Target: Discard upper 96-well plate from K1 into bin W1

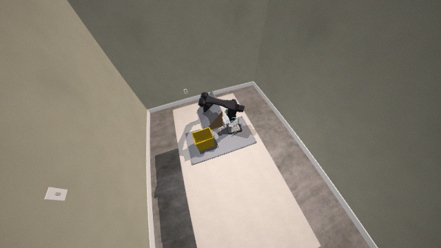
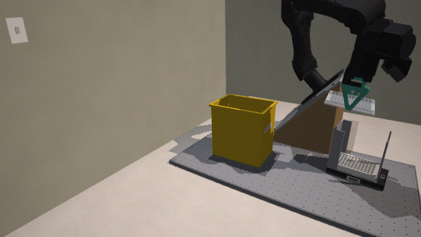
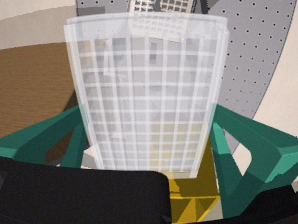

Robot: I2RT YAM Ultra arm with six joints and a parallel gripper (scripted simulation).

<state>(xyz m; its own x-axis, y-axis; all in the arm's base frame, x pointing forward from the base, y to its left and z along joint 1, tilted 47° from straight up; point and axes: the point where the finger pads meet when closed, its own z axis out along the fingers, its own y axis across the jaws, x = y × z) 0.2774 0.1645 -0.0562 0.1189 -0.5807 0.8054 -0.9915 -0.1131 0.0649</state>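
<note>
The upper plate, clear with a grid of wells, is held between the green fingers of my gripper. It hangs nearly level, well above the stack rack K1, whose uprights it clears. The lower plate, off-white, sits in the rack; part of it shows at the top of the wrist view. The yellow plastics bin W1 stands upright, open at the top, left of the rack in the exterior view.
A brown wedge with a sloping grey top stands behind, between bin and rack. Its high edge is close beside the held plate. The bin and rack stand on a grey perforated board. A wall rises beyond the bin.
</note>
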